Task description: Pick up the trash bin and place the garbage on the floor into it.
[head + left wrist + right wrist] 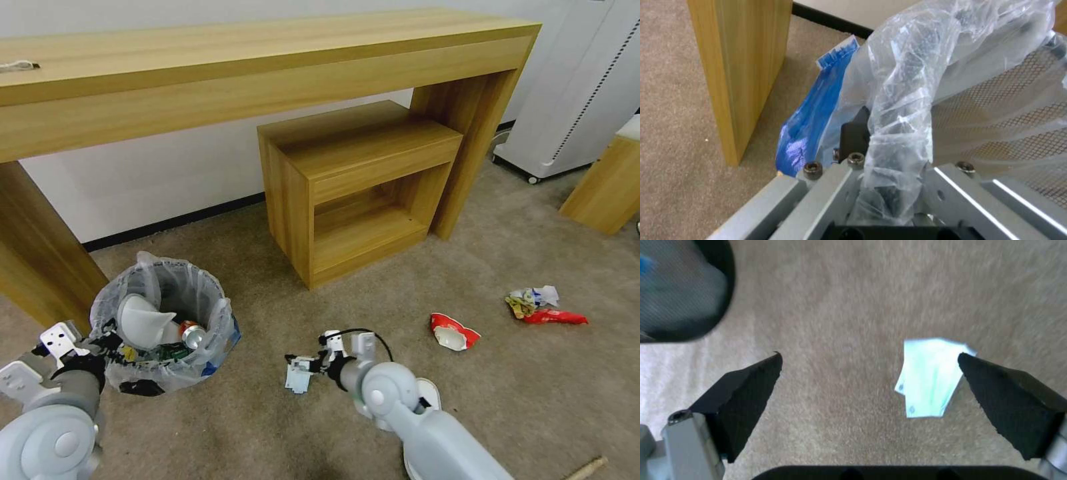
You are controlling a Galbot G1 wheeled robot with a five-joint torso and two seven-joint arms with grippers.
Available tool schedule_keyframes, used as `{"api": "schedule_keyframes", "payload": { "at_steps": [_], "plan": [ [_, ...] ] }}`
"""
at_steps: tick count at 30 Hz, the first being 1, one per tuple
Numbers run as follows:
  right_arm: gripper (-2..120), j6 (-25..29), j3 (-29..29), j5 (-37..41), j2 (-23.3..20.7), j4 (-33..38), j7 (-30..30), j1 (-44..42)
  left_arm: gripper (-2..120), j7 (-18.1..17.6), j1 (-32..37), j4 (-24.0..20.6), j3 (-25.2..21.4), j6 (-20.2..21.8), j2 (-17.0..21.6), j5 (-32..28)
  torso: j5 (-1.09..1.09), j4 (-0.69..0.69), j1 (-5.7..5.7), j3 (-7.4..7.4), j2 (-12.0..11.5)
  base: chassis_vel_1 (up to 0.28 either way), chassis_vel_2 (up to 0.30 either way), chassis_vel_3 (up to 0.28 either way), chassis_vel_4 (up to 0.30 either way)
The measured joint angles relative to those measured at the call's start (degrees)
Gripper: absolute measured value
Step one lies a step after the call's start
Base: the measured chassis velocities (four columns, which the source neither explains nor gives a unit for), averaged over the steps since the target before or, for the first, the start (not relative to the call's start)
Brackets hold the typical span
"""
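left gripper (110, 347) clamps rim of small round dark bag-lined trash bin (163, 320), steadying it; right gripper (869, 386) spread wide above light-blue mask (929, 376) on beige carpet floor (533, 400), poised to grab.

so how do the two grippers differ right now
The left gripper is shut on the bag-covered rim of the trash bin; the right gripper is open with nothing between its fingers. The left one sits at the bin's near edge beside the table leg, while the right one hovers over the light-blue mask. Only the right one is low, near the floor.
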Motion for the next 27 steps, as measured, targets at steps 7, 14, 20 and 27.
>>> {"api": "schedule_keyframes", "payload": {
  "at_steps": [7, 14, 20, 27],
  "plan": [
    [100, 1.4, -1.2, -2.8, 2.6, -5.9, 0.1, 1.0, 1, -0.3, 0.1, -0.2, 0.3, 0.1, 0.1, 0.3, 0.0, 0.0, 0.0, 0.0, 0.0, 0.0, 0.0, 0.0, 0.0],
    [100, 3.3, -0.6, -5.7, 3.0, -9.8, 1.4, 1.5, 1, -0.3, -0.1, 0.7, 0.9, 0.1, 0.3, 0.6, 0.0, 0.0, 0.0, 0.0, 0.0, 0.0, 0.0, 0.0, 0.0],
    [100, 4.0, 0.3, -6.8, 4.2, -12.4, 0.3, 1.7, 1, -0.2, -0.3, 1.3, 1.4, 0.0, 0.2, 0.9, 0.0, -0.01, 0.0, 0.0, 0.0, 0.0, 0.0, 0.0, 0.0],
    [100, 4.0, 0.3, -8.4, 6.5, -15.1, 0.0, 2.3, 1, -0.1, -0.5, 1.5, 1.5, 0.0, 0.5, 1.0, 0.0, 0.0, 0.0, 0.0, 0.0, 0.0, 0.0, 0.0, 0.0]
  ]
}}
